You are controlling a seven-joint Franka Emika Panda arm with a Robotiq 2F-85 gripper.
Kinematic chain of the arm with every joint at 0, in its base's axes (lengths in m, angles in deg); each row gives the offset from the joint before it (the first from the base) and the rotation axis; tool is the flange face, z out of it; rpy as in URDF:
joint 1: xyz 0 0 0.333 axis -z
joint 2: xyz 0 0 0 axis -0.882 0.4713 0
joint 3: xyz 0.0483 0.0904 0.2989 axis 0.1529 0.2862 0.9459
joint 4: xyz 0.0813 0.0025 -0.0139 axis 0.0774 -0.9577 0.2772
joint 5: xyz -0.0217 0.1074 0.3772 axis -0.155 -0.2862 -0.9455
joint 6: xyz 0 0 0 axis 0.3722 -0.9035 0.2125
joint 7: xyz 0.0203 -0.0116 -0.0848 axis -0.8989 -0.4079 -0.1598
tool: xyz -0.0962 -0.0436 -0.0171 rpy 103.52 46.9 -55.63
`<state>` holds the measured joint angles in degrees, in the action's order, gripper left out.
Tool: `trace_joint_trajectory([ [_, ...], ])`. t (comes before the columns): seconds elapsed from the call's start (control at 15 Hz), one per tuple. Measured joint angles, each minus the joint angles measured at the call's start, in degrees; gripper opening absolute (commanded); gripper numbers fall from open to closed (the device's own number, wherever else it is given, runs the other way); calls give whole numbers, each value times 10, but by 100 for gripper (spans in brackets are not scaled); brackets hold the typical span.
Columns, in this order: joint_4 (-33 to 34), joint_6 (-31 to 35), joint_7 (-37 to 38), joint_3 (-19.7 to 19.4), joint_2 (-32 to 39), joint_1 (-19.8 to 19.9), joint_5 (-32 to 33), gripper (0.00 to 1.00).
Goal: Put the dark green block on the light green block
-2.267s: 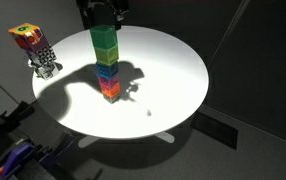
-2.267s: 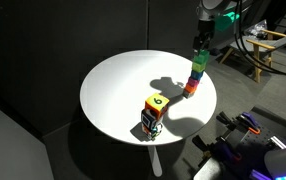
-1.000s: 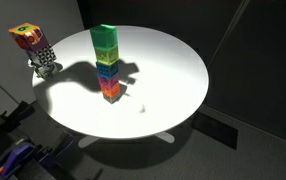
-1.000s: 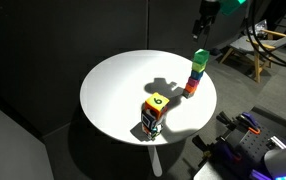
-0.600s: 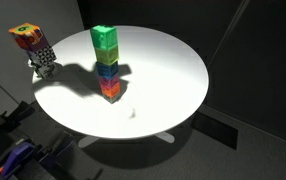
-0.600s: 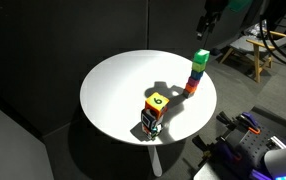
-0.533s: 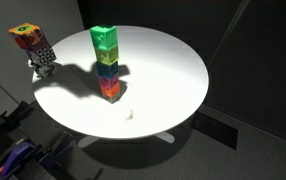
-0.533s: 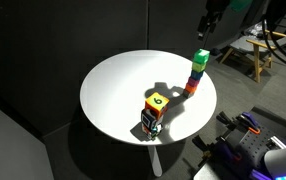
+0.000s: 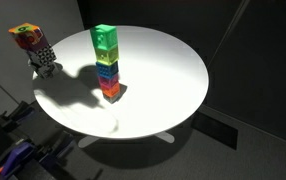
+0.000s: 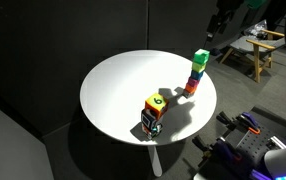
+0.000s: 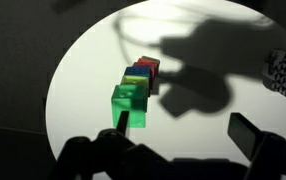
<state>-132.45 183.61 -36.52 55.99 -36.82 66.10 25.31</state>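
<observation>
A stack of coloured cubes stands on the round white table [image 9: 173, 70]. The dark green block [image 9: 104, 38] is on top, resting on the light green block [image 9: 105, 56]. In the other exterior view the dark green block [image 10: 200, 56] again sits on the light green block [image 10: 198, 68]. In the wrist view I look down on the dark green block [image 11: 130, 103]; the light green one shows just beyond it. My gripper [image 11: 183, 125] is open and empty, high above the stack. It shows at the top edge of an exterior view [image 10: 223, 22].
A multicoloured cube on a patterned stand [image 9: 31, 45] sits at the table's edge, also seen in an exterior view [image 10: 153, 112] and in the wrist view [image 11: 284, 70]. Lower stack cubes are blue, orange and red [image 9: 109, 85]. A chair [image 10: 253, 50] stands behind.
My gripper was at the top of the stack on the dark green block. It has since risen up and away. The block stays on the stack.
</observation>
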Motion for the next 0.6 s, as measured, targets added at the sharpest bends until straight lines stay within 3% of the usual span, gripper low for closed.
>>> trace_joint_trajectory([
  [0.6,-43,8,0,0,-40,-15,-25,100],
])
